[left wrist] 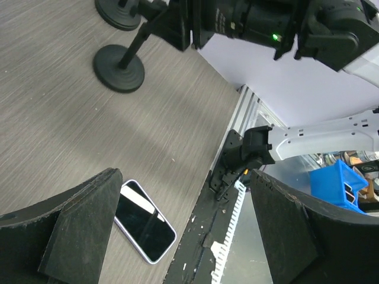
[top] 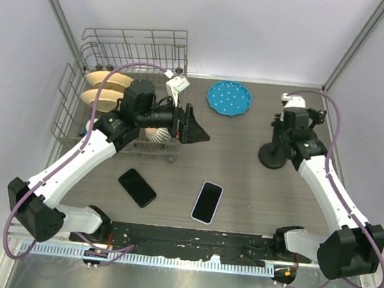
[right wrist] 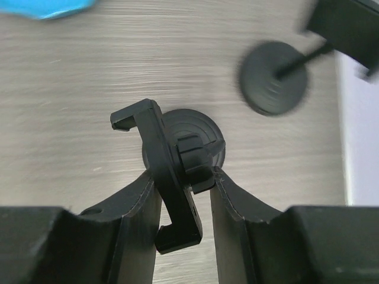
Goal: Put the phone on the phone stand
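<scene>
Phone with a glossy black screen and a pale rim [top: 207, 202] is in neither gripper. It lies flat and face up on the grey wood-grain table [top: 243, 184], near the front edge. The left gripper [top: 195, 124] hangs above the table, well back from the phone. Its jaws are spread wide with nothing between them. In the left wrist view the phone shows low down, beside the inner edge of one finger, so this arm looks the likelier one to fetch it.

The right gripper [right wrist: 183, 198] is closed narrow on the head of the black phone stand [top: 272, 156]. The stand has a round weighted base, a thin stem and a clamp-like cradle, and its base is off the table at the right.

I judge the phone to be stiff, thin and fairly light. Its glass face and rounded rim look slick, and it leaves little edge to get under. The best hold is probably across its two long sides near the middle, so it hangs level and does not twist. A grip on a corner would risk it pivoting out or falling on its screen.

Further out, an all-black phone [top: 137, 187] lies to the left of the first one. A blue dotted plate [top: 229, 97] sits at the back, and a wire dish rack [top: 130, 48] stands in the far left corner.
</scene>
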You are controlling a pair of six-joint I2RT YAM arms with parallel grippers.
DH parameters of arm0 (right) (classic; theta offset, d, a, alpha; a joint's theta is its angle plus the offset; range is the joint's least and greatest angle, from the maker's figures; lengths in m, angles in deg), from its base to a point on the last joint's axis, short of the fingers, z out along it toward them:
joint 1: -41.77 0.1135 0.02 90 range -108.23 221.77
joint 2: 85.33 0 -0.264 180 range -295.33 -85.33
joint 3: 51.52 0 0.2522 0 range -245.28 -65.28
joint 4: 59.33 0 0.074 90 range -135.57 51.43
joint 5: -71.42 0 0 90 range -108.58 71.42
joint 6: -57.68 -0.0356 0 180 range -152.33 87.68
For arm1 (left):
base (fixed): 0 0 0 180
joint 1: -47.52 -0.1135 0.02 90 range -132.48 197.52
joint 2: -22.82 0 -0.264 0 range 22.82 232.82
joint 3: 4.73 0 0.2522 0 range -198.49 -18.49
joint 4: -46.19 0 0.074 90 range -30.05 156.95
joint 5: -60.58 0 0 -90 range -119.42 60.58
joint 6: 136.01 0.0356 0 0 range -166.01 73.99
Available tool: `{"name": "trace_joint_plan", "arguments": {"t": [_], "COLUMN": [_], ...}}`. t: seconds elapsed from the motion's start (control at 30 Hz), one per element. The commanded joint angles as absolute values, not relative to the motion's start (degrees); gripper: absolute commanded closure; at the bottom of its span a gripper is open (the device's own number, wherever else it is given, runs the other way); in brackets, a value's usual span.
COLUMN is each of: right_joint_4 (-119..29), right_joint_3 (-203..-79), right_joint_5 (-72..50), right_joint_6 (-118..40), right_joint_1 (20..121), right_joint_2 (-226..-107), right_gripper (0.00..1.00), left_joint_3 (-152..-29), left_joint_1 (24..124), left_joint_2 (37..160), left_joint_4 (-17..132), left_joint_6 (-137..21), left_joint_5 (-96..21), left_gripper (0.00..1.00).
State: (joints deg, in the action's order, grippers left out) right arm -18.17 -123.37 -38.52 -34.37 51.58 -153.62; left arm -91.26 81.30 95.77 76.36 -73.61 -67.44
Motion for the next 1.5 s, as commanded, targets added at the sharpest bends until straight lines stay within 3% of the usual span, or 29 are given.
{"name": "trace_joint_plan", "arguments": {"t": [0.0, 0.2, 0.5, 0.83, 0.93, 1.07, 1.3, 1.37, 1.47], "right_joint_4": [-24.56, -20.26, -16.74, -15.68, -16.03, -17.0, -15.16, -15.68, -16.74], "right_joint_3": [-124.52, -128.72, -129.53, -128.3, -127.77, -127.59, -129.0, -127.17, -124.88], "right_joint_5": [-25.72, -13.41, -10.14, -10.05, -11.37, -14.88, -25.52, -22.81, -23.23], "right_joint_6": [-26.18, -19.41, -15.1, -14.22, -14.92, -19.12, -34.15, -36.19, -40.05], "right_joint_1": [60.29, 66.2, 70.42, 71.92, 72.27, 72.36, 72.27, 72.36, 72.27], "right_joint_2": [-153.09, -158.44, -161.71, -160.12, -160.04, -159.42, -155.3, -151.8, -147.75], "right_gripper": [0.99, 0.99, 0.99, 0.94, 0.86, 0.63, 0.38, 0.16, 0.13], "left_joint_3": [-93.46, -93.9, -93.38, -93.29, -93.2, -93.11, -92.85, -92.93, -92.76], "left_joint_1": [81.53, 81.53, 81.53, 81.53, 81.53, 81.53, 81.53, 81.53, 81.53], "left_joint_2": [96.39, 95.25, 93.23, 92.61, 92.61, 92.52, 92.87, 92.96, 93.22], "left_joint_4": [77.44, 79.73, 80.96, 81.14, 80.96, 80.78, 80.43, 80.43, 79.91], "left_joint_6": [-71.51, -69.39, -68.07, -67.81, -67.9, -68.07, -68.25, -68.51, -68.77], "left_joint_5": [-65.28, -60.89, -52.63, -51.92, -51.92, -52.09, -52.62, -53.06, -53.67], "left_gripper": [0.07, 0.07, 0.08, 0.08, 0.08, 0.07, 0.07, 0.07, 0.07]}}
